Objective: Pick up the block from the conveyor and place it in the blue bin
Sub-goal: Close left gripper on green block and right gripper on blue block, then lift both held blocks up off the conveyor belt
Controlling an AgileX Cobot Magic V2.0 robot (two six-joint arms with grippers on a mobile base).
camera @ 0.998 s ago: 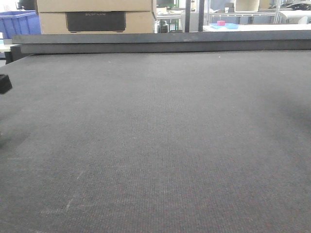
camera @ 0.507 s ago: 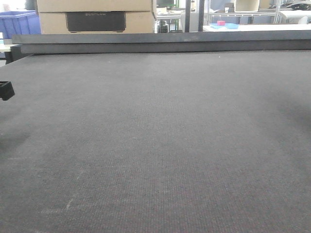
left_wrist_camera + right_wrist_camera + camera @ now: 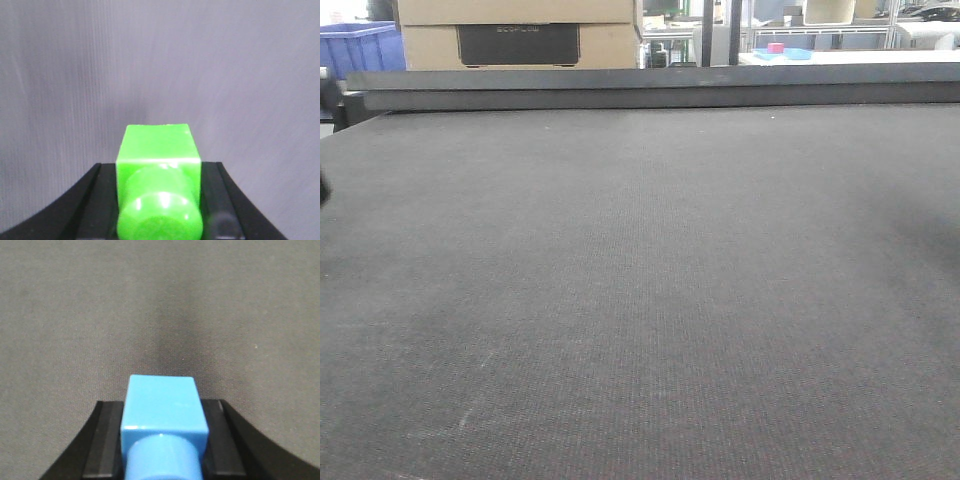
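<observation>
The conveyor [image 3: 650, 280] is a wide dark-grey woven belt filling the front view, with a dark raised rail [image 3: 650, 88] along its far edge. No block lies on it. My left gripper [image 3: 159, 192] is shut on a green block [image 3: 159, 150] and holds it above the belt. My right gripper [image 3: 164, 437] is shut on a light-blue block [image 3: 163, 405] above the belt. A blue bin [image 3: 358, 48] shows at the far left beyond the rail. Only a dark sliver of the left arm shows at the front view's left edge.
Cardboard boxes [image 3: 518, 32] stand behind the rail next to the blue bin. A far table at the back right holds a small pink object [image 3: 776, 47] on a blue tray.
The left gripper's dark tip at the front view's left edge dropped slightly, then slid almost out of view to the left. The belt stays bare.
</observation>
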